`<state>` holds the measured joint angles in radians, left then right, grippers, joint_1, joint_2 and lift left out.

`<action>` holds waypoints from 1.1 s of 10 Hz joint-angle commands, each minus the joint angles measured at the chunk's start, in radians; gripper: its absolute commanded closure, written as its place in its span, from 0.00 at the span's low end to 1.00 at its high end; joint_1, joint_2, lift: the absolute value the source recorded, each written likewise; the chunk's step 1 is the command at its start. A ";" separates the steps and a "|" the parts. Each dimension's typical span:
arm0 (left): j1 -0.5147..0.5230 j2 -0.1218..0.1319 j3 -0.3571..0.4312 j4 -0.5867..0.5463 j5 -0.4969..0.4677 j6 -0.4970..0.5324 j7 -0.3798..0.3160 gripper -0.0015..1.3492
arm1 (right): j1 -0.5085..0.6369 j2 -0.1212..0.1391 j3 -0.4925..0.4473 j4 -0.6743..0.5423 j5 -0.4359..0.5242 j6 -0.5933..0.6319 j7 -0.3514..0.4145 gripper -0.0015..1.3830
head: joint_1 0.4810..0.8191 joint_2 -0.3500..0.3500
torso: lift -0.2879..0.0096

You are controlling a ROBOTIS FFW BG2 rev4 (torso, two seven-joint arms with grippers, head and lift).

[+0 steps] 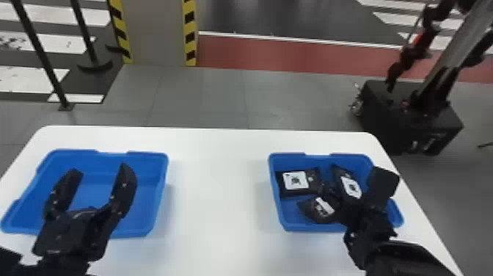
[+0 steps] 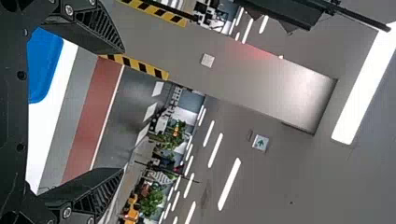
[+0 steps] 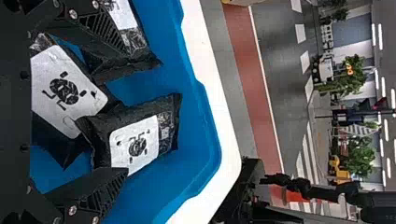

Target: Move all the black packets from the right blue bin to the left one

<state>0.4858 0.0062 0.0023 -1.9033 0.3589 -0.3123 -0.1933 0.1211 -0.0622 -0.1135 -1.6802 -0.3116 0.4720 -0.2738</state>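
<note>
My left gripper [image 1: 101,170] stands open over the left blue bin [image 1: 86,156], in which no packet shows; the left wrist view shows that gripper [image 2: 123,112] with nothing between its fingers. My right gripper [image 1: 355,187] is low over the right blue bin [image 1: 311,228]. Three black packets with white labels lie there: one at the back left [image 1: 313,187], one at the front [image 1: 310,213], one towards the right [image 1: 337,172]. In the right wrist view, the right gripper [image 3: 126,112] is open, its fingers overlapping two packets, with a labelled packet [image 3: 63,93] nearer the palm.
Both bins stand on a white table [image 1: 216,183], with a wide stretch of tabletop between them. Past the table's right back corner is a black wheeled base [image 1: 411,117] on the floor. A pillar with yellow-black stripes [image 1: 157,33] stands behind.
</note>
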 commanded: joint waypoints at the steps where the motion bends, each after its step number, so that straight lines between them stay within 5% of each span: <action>1: 0.003 0.000 0.001 0.000 -0.001 0.005 0.000 0.10 | -0.008 -0.008 0.000 0.010 0.003 0.029 -0.007 0.12 | 0.63 0.32 | 0.60; 5: 0.007 0.000 0.001 0.000 -0.006 0.015 0.000 0.10 | -0.067 -0.057 0.002 0.069 -0.041 0.119 0.013 0.18 | 0.63 0.30 | 0.60; 11: 0.017 -0.005 0.004 0.005 0.002 0.040 0.000 0.10 | -0.065 -0.074 0.000 -0.049 -0.012 0.196 -0.004 0.30 | 0.63 0.30 | 0.60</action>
<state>0.5027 0.0016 0.0065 -1.9007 0.3571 -0.2736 -0.1933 0.0522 -0.1352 -0.1127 -1.7136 -0.3247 0.6577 -0.2724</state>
